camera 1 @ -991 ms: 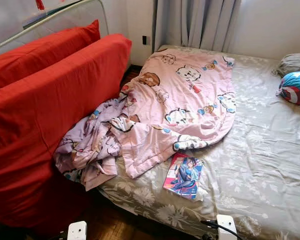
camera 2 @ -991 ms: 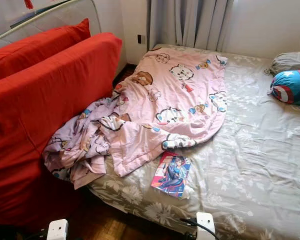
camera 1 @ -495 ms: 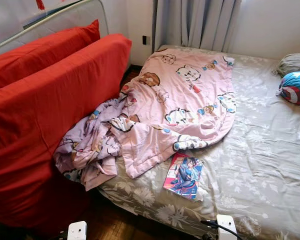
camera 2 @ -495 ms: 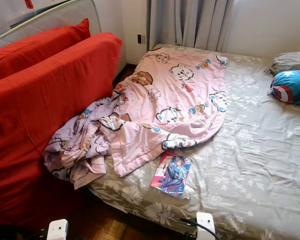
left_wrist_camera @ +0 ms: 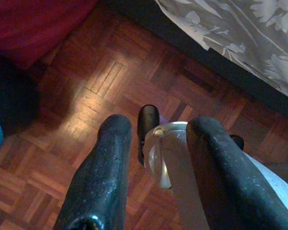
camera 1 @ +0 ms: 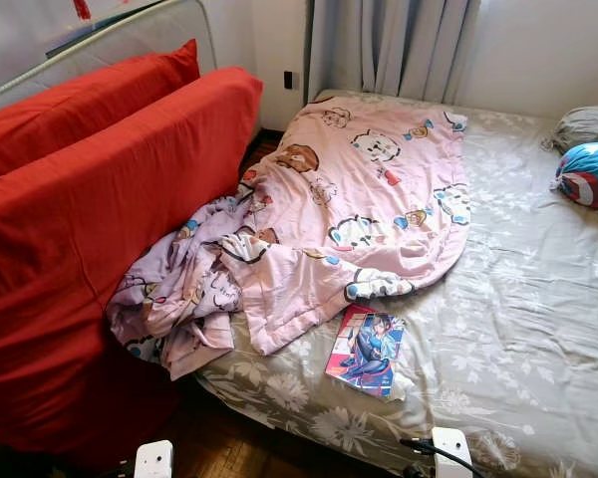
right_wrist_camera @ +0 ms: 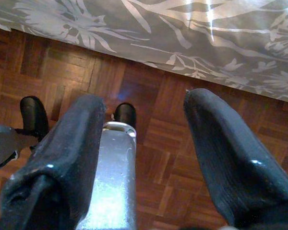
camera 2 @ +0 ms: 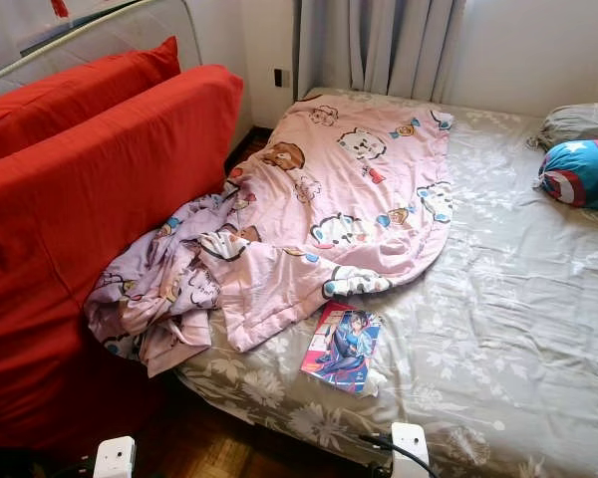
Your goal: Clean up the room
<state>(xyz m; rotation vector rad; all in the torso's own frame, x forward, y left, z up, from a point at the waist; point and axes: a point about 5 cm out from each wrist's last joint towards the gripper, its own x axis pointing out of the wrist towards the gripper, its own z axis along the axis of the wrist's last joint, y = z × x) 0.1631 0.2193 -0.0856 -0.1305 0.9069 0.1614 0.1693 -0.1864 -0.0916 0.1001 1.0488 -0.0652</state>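
Note:
A pink cartoon-print blanket [camera 1: 364, 199] lies rumpled across the bed [camera 1: 518, 329], and its bunched lilac end [camera 1: 179, 299] spills off the bed's left edge against the red cushions. A colourful comic book [camera 1: 366, 351] lies flat on the grey floral sheet near the front edge, just below the blanket. Both arms hang low in front of the bed. My left gripper [left_wrist_camera: 158, 124] is open above the parquet floor [left_wrist_camera: 101, 81], holding nothing. My right gripper [right_wrist_camera: 144, 98] is also open over the floor, beside the hanging sheet [right_wrist_camera: 182, 28].
Two big red cushions [camera 1: 90, 229] stand upright along the bed's left side. A blue shield-print pillow [camera 1: 588, 174] and a grey pillow [camera 1: 586, 124] lie at the far right. Grey curtains [camera 1: 389, 45] hang behind the bed. A narrow floor strip [camera 1: 264, 144] runs between cushions and bed.

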